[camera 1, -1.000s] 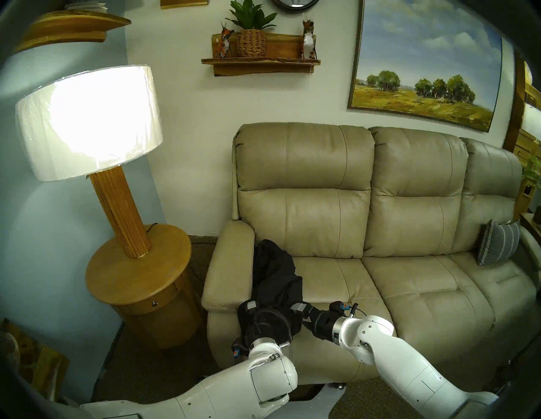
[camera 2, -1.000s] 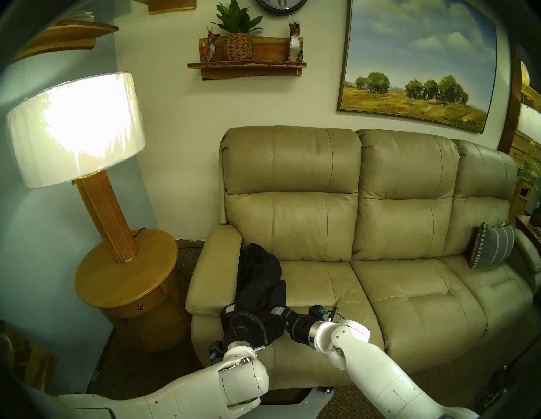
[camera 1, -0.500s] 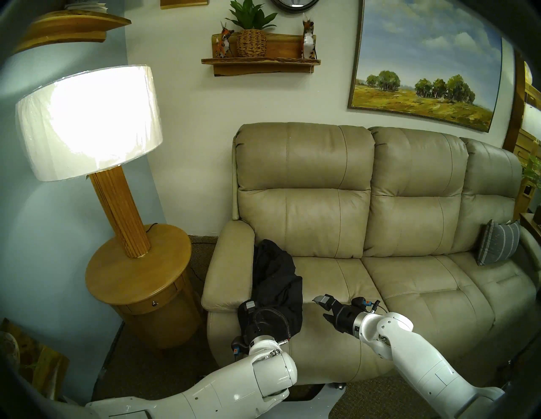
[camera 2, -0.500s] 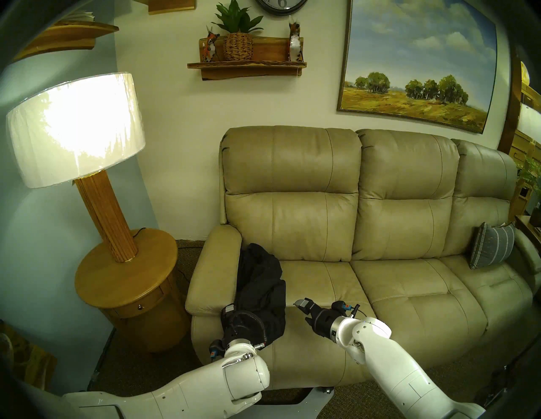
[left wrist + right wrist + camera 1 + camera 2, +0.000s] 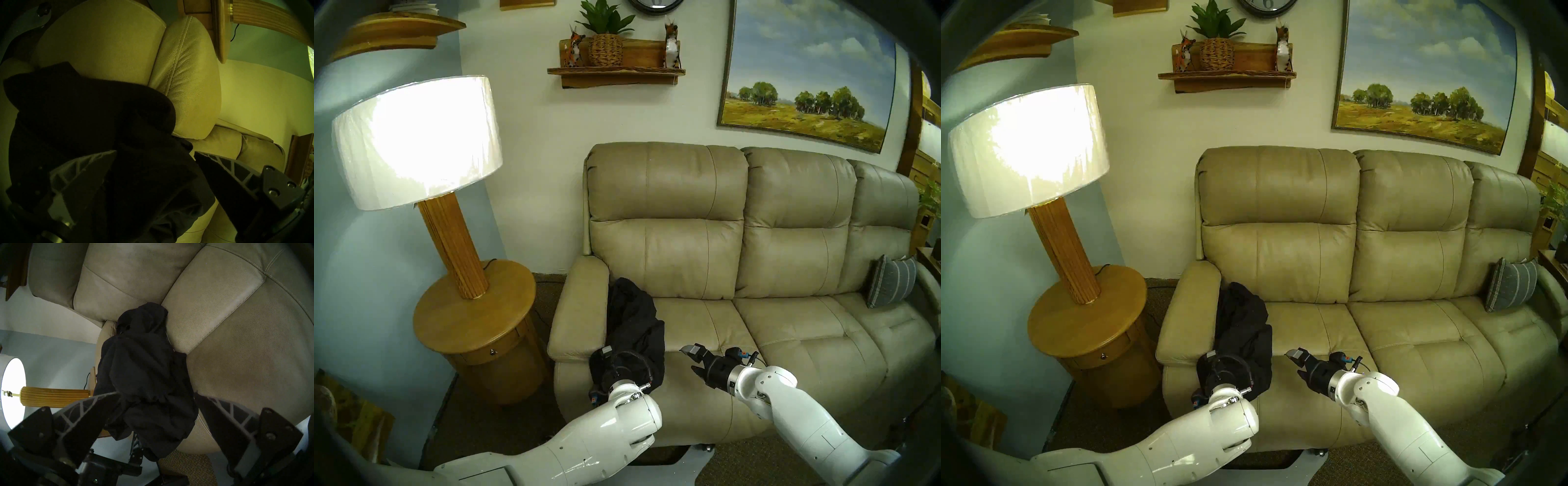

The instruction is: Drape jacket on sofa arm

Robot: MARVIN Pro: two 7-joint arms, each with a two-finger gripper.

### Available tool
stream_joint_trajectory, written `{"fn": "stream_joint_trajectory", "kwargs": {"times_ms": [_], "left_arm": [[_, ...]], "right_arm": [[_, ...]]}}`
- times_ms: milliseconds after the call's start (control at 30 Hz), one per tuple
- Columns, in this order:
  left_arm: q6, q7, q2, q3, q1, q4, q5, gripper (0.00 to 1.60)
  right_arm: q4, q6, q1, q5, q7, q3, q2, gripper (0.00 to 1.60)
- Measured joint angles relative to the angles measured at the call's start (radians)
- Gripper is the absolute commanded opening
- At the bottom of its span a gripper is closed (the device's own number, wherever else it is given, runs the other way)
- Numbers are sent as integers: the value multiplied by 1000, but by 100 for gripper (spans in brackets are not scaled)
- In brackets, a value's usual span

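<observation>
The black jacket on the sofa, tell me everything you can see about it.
The jacket is black, soft matte fabric, crumpled into a long heap with deep folds. It lies on the leftmost seat cushion, pressed against the inner side of the tan leather sofa arm, not on top of it. Its far end reaches the backrest; its near end spills over the seat's front edge. The left pincer, open, has its fingers at that near end without gripping. The right pincer, open, hangs clear beside it.
</observation>
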Motion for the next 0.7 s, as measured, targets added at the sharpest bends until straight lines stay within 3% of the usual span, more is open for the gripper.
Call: {"fn": "stream_joint_trajectory", "kwargs": {"times_ms": [267,300,367,400,700], "left_arm": [[100,78,-51,-26,-77,126,0,160],[108,85,-54,-30,-84,137,0,105],[131,105,-62,-43,-103,166,1,24],[147,116,-65,-49,-113,183,1,0],[263,166,-89,-70,-188,299,3,0]], "right_arm": [[20,0,3,3,3,2,2,160],[22,0,3,3,3,2,2,160],[27,0,4,4,4,2,1,160],[30,0,5,5,4,2,1,160],[49,3,12,7,12,2,-6,160]]}}
